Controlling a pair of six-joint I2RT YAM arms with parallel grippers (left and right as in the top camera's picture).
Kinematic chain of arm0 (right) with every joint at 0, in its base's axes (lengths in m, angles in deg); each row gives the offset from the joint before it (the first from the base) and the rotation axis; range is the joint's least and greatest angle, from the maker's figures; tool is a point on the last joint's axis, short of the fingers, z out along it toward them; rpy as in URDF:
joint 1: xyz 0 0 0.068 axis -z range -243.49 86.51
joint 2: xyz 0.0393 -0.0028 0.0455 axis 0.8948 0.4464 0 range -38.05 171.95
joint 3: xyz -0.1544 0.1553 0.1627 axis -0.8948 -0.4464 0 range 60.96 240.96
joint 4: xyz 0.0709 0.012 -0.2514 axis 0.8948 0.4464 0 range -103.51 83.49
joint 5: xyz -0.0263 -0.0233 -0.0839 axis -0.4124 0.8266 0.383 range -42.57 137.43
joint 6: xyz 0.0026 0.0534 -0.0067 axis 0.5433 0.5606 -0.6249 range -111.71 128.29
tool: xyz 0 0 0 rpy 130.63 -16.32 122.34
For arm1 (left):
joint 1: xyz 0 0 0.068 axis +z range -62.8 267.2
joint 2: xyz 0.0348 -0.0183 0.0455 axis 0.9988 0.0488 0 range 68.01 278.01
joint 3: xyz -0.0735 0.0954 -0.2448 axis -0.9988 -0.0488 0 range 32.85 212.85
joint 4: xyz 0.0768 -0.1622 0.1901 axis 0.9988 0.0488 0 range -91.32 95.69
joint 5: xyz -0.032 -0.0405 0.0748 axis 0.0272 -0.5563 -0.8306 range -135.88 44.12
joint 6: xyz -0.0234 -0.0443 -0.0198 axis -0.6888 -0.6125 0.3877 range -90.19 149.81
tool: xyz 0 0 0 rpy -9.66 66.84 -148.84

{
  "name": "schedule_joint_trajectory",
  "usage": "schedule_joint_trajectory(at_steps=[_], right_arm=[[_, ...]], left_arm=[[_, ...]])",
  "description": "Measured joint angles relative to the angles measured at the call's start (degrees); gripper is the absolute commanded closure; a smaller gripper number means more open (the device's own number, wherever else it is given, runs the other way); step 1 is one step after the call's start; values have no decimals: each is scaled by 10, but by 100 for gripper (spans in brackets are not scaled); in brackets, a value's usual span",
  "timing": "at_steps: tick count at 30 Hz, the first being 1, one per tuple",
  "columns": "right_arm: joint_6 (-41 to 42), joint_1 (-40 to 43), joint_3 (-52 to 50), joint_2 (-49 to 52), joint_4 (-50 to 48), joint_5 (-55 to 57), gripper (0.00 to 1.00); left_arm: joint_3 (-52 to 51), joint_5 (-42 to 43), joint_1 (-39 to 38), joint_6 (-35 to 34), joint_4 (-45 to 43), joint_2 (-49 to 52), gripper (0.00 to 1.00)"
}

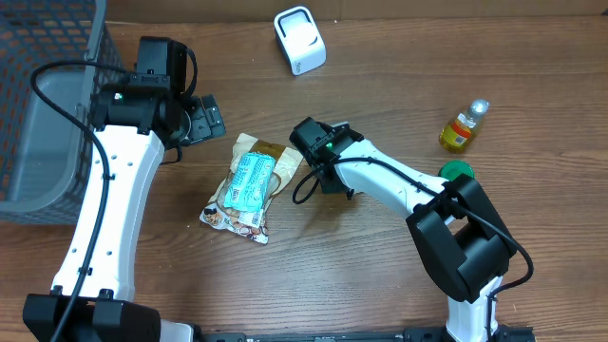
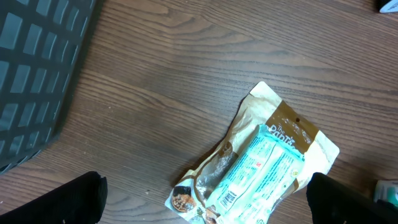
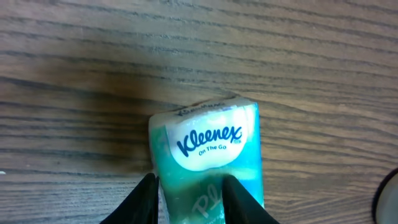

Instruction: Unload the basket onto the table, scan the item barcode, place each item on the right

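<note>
My right gripper (image 3: 189,190) is lowered, part open, to the Kleenex pack (image 3: 208,149) on the worktop (image 3: 311,62), I think for carrying to the white scanner (image 1: 299,40). My left gripper (image 1: 210,118) hangs wide open and empty.

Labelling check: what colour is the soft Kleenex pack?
The soft Kleenex pack is teal, white logo patch; right wrist view.

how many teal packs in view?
2. One teal pack lies on the brown pouch, mid-table; the Kleenex pack lies under the right gripper. Basket may hide more.
</note>
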Motion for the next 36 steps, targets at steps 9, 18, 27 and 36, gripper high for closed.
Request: schedule_joint_trajectory(at_steps=[9, 18, 27, 36], right_arm=[[0, 0, -1, 0, 5, -11, 73], [-2, 0, -44, -8, -47, -2, 79], [-1, 0, -44, -11, -40, 5, 97], [-13, 18, 104, -12, 121, -57, 96]], left_arm=[[0, 0, 0, 0, 0, 0, 0], [0, 0, 0, 0, 0, 0, 0], [0, 0, 0, 0, 0, 0, 0], [0, 0, 0, 0, 0, 0, 0]])
